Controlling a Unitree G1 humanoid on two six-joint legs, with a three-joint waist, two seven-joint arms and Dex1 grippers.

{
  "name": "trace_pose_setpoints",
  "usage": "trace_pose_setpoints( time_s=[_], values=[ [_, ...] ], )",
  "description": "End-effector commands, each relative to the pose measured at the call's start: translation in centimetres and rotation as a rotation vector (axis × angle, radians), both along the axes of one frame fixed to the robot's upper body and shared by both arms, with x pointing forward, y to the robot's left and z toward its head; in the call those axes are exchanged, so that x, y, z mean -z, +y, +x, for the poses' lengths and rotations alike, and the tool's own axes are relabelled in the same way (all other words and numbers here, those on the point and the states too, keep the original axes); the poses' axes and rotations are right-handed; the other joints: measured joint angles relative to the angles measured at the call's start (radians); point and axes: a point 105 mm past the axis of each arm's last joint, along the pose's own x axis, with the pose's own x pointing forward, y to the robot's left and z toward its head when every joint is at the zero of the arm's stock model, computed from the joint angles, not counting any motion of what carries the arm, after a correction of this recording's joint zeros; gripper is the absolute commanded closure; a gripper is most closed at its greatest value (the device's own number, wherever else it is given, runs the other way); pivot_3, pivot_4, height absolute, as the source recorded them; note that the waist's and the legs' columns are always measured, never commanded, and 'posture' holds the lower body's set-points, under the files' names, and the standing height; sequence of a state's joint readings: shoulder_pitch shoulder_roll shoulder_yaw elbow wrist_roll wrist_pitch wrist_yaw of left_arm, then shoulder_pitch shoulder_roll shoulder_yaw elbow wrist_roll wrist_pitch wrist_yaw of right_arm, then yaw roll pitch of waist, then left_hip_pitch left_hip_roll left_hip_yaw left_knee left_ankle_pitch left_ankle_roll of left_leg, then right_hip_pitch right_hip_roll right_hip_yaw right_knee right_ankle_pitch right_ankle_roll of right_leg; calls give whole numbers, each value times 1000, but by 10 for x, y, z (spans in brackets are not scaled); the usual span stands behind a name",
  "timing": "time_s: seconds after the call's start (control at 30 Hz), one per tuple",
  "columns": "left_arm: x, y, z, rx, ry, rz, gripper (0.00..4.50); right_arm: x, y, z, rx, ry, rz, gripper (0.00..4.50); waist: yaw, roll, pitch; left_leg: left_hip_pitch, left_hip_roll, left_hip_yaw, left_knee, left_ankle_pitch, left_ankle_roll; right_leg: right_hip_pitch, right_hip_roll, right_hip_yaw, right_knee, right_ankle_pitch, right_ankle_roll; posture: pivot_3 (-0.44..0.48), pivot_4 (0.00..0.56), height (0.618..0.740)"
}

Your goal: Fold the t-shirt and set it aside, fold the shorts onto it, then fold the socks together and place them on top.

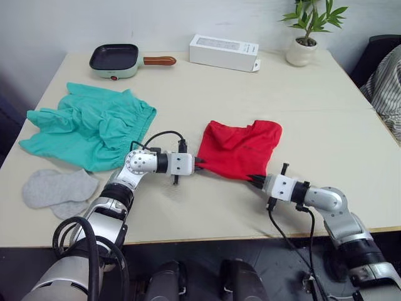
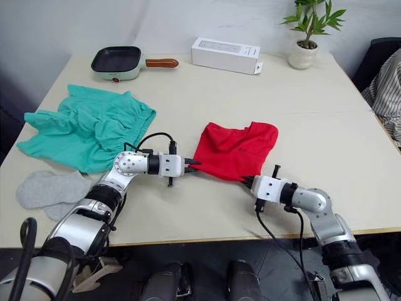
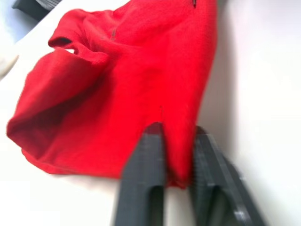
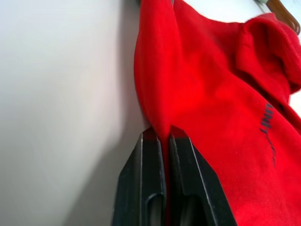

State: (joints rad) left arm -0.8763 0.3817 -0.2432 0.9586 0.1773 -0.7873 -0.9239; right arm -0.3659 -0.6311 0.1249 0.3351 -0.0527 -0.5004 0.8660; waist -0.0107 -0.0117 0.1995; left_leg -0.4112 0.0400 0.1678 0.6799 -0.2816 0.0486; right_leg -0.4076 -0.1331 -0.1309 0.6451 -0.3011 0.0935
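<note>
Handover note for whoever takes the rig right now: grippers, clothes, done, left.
Left gripper: jaws shut on the near left corner of the t-shirt.
Right gripper: jaws shut on its near right corner.
T-shirt is partly folded, mid-table. Shorts lie rumpled at the left, socks flat at the near left edge, both untouched.
Left: finish the shirt fold, set it aside, fold shorts onto it, socks on top.

Both eye views look forward and down from head height over the whole worktop (image 1: 207,94), sharing nearly the same scene, one slightly offset sideways. Each wrist view sits very close behind its own fingers (image 3: 146,174), looking along them low over the worktop at the red t-shirt (image 4: 211,117), which all four share.
</note>
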Motion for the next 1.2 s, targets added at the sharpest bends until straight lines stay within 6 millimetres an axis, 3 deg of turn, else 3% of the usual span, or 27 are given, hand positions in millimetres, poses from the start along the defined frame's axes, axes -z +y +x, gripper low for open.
trace_pose_setpoints(
  time_s=[0.03,0.27,0.43,0.57,0.77,0.8,0.87,1.07,1.1,1.2],
  values=[
    [14,6,-14,28,55,6,4459,-7,-2,1,-59,-26,-3,4500,-6,0,0,0,0,0,-1,0,0,0,0,0,0,0,0,0,150,740],
    [7,28,-55,28,102,-49,4459,-19,3,-7,-190,1,61,4500,-33,0,0,4,2,3,-7,0,-1,1,1,3,1,0,0,0,150,740],
    [6,37,-91,-13,129,-52,4459,-11,4,-39,-300,84,68,4500,-20,0,0,5,3,2,-8,0,-3,2,-1,7,-2,0,0,0,150,740],
    [10,39,-108,-70,161,-64,4459,-5,4,-54,-312,109,69,4500,-14,0,0,5,2,1,-7,-1,-2,3,-4,12,-4,0,0,0,150,740],
    [14,43,-116,-102,214,-61,4459,3,5,-58,-291,146,96,4500,-16,0,0,6,2,1,-9,-2,-4,3,-5,12,-5,-1,-1,0,150,740],
    [12,43,-118,-98,229,-70,4490,2,4,-60,-286,194,125,4243,-16,0,0,6,2,1,-10,-2,-5,3,-5,12,-5,-1,-1,0,150,740],
    [8,43,-120,-90,249,-86,4000,0,4,-63,-303,205,122,3785,-16,0,0,6,2,1,-11,-2,-5,3,-5,12,-5,-1,-2,0,150,740],
    [-15,50,-124,-87,366,-222,2248,-21,2,-78,-301,295,202,1691,-14,0,0,6,2,0,-12,-2,-5,3,-5,11,-6,-1,-2,0,150,740],
    [-20,52,-127,-79,413,-245,2211,-30,0,-78,-274,321,250,1347,-14,0,0,6,2,0,-12,-2,-5,3,-5,11,-6,-1,-2,0,150,740],
    [-30,56,-128,-74,483,-280,2211,-53,-4,-70,-202,348,372,1347,-14,0,0,7,3,-1,-12,-2,-5,4,-5,11,-6,-1,-2,0,150,740]
  ],
)
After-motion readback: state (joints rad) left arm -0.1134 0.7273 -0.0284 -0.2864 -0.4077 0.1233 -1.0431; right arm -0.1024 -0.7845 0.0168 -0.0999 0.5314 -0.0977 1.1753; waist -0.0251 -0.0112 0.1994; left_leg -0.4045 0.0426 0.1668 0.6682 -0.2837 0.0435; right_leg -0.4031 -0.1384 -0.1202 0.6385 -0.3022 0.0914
